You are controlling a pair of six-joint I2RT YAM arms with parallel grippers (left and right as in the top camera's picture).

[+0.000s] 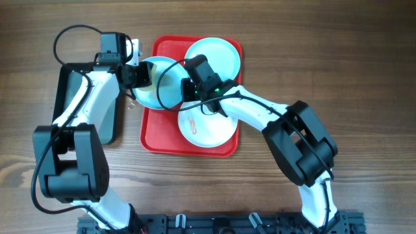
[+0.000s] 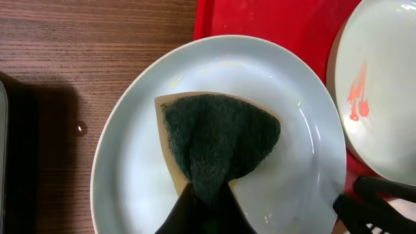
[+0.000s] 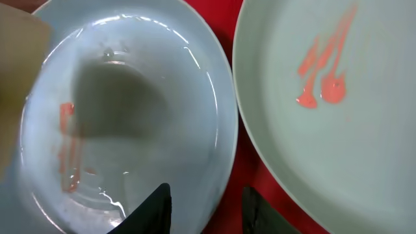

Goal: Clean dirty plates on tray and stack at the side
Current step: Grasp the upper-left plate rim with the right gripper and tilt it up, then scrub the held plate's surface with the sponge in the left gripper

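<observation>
A brown wooden desk (image 1: pixel 364 52) with long grain fills the overhead view to its edges; nothing of the room past it shows. The red tray (image 1: pixel 156 140) lies at the middle of the desk; a smaller black tray (image 1: pixel 110 127) lies just left of it, with the left arm reaching over it. All three plates are on the red tray; one pale turquoise plate (image 1: pixel 218 55) rests at the far right corner; the whiter plate (image 1: pixel 208 130) lies at the near side, marked with red smears; the second turquoise plate (image 1: pixel 156 94) sits at the left, hanging over the tray's left rim above the bare wood. The left claw (image 2: pixel 201 211) is clenched on a sponge (image 2: pixel 221 136), dark green face up with tan backing at its edge, and the sponge is held above this overhanging plate. The right claw (image 3: pixel 208 211) straddles the same plate's right rim, one finger over the wet, red-streaked inside and the other over the red gap beside the whiter plate; whether it pinches the rim cannot be told. A small shiny spot (image 2: pixel 80 128) sits on the wood near the black tray.
</observation>
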